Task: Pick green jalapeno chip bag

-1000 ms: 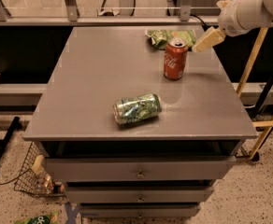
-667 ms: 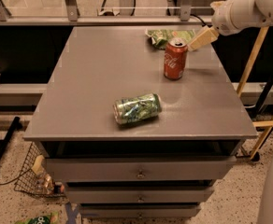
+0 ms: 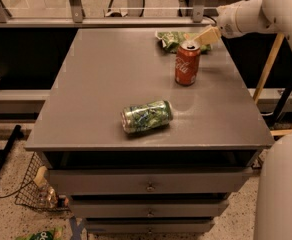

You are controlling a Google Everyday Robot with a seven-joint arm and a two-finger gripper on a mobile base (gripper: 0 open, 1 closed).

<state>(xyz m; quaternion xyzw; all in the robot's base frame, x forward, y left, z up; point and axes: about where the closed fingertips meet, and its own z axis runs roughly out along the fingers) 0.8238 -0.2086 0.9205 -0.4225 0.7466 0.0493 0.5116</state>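
Note:
The green jalapeno chip bag [image 3: 172, 38] lies crumpled at the far right of the grey table top [image 3: 106, 79], partly hidden behind the red Coca-Cola can [image 3: 187, 63]. My gripper [image 3: 205, 35] reaches in from the right on a white arm, its pale fingers just over the right end of the bag and right behind the can's top. A dented green-and-silver soda can [image 3: 146, 116] lies on its side near the front edge.
The table is a grey drawer unit with drawer fronts [image 3: 149, 182] below. A metal railing [image 3: 76, 4] runs behind it. A wire basket [image 3: 36, 191] sits on the floor at lower left. A wooden stand [image 3: 272, 59] is at the right.
My gripper and arm have moved left and a little lower, from beyond the bag's right side to over the bag behind the red can. The cans and the bag have not moved.

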